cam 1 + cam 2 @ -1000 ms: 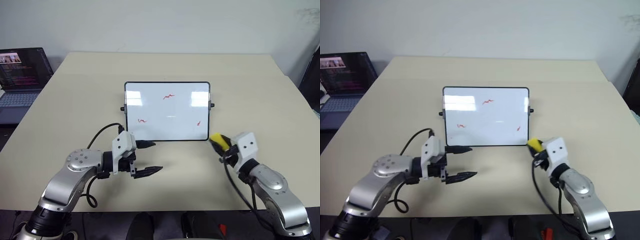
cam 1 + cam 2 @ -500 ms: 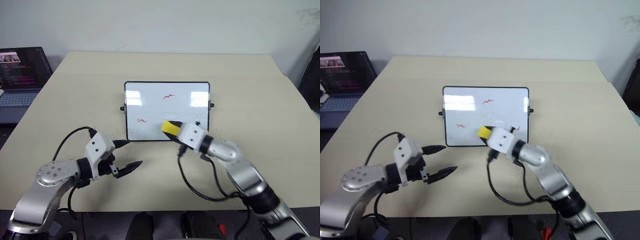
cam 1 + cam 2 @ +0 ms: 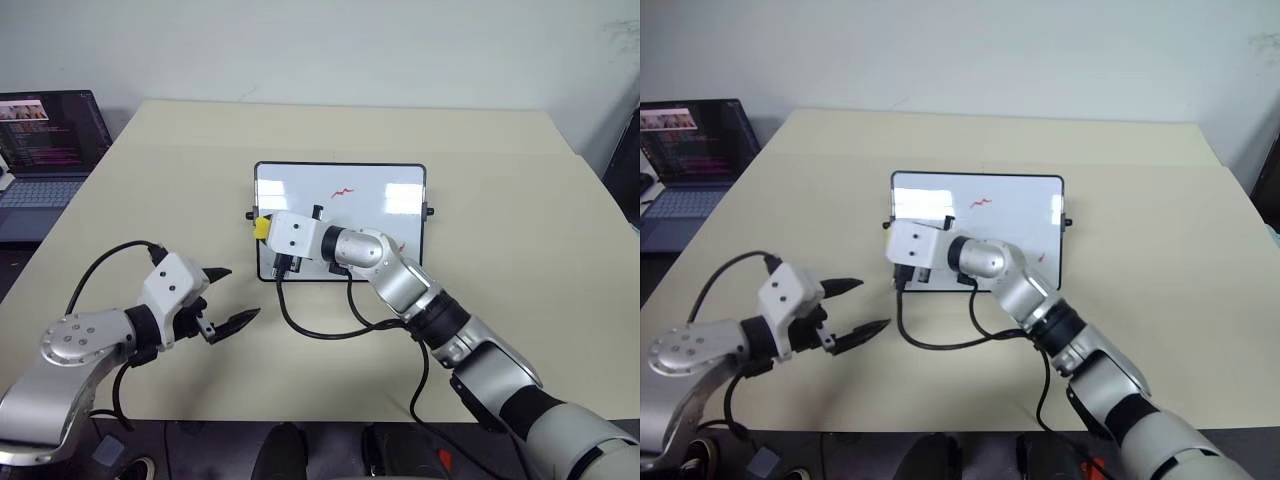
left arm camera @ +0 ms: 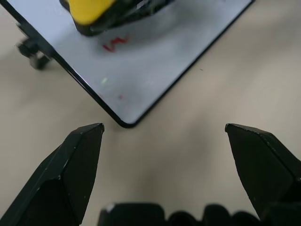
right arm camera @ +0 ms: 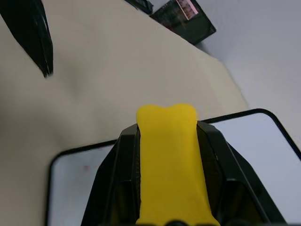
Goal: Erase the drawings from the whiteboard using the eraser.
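Our right gripper (image 5: 167, 141) reaches across the whiteboard (image 3: 385, 185), its two black fingers clenched on the yellow eraser (image 5: 169, 160), whose end sticks out past the fingertips. From our head cameras, the eraser (image 3: 261, 229) sits over the board's left edge, about halfway along that short side, just beside the small black knob there. The whiteboard stands tilted near the middle of the beige table (image 3: 500, 200). One of the red drawings (image 3: 343, 192) shows clearly on the upper part of the white surface; a second (image 3: 401, 247) peeks out beside our right arm near the lower right. Through our left wrist camera a third red squiggle (image 4: 115, 44) lies on the board just beside the eraser's yellow end (image 4: 87, 9). Our left gripper (image 3: 228, 298) hangs above the table near the board's lower left corner, apart from it, its fingers spread wide and holding nothing. A dark laptop (image 3: 45, 130) sits open at the far left, its screen lit.
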Motion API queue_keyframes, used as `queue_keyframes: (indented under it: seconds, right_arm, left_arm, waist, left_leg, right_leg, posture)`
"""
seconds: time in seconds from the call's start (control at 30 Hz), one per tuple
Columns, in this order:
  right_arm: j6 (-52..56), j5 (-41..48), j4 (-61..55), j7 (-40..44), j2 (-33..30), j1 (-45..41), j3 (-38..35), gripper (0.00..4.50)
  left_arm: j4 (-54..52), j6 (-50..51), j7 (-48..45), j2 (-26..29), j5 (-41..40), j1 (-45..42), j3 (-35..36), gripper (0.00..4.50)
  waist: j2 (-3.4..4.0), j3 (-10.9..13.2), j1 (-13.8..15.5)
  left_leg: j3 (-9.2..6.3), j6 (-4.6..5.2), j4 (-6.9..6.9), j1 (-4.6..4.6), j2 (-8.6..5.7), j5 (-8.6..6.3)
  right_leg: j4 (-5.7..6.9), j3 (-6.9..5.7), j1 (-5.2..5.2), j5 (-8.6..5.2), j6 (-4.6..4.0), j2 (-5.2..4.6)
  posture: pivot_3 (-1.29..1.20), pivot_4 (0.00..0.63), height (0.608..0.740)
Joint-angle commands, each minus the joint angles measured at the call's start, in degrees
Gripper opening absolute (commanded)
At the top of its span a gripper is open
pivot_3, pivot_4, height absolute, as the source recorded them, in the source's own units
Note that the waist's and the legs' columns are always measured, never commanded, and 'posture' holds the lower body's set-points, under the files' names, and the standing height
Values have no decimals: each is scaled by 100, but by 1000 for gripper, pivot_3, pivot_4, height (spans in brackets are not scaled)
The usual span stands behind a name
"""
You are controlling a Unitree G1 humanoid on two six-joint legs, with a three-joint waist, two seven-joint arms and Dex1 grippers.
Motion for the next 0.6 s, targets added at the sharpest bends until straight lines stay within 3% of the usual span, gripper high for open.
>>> queue_keyframes:
  seconds: [0.03, 0.3, 0.47, 0.6]
  right_arm:
    - [-261, -216, 347, -151, 76, -221, -28, 1248]
    - [23, -451, 638, 669, 74, -114, 236, 1248]
    - [-301, -747, 831, -134, -19, -376, -5, 1248]
    - [-166, -703, 857, 329, -124, -231, 95, 1248]
  left_arm:
    - [57, -64, -156, 128, 19, -203, -68, 4500]
    - [213, -131, -333, 133, 51, -462, -149, 4500]
    - [220, -127, -425, 116, 39, -410, -144, 4500]
    - [162, -113, -479, 126, 36, -309, -152, 4500]
  waist:
    - [0, 0, -2]
    - [0, 0, -21]
    - [1, 0, -17]
    - [0, 0, -9]
  left_leg:
    - [0, 0, -1, -2, 0, 0]
    - [1, 0, -1, -2, 2, 0]
    - [0, 0, 1, -1, 2, 0]
    - [-1, 0, 2, -1, 1, 0]
  right_leg:
    - [-2, 0, -2, 0, 0, 0]
    - [5, 0, -5, 0, -1, 0]
    - [9, 0, -4, 0, -1, -1]
    - [10, -1, -4, 0, -1, -1]
  posture:
    - [0, 150, 740]
    - [0, 150, 740]
    - [0, 150, 740]
    - [0, 150, 740]
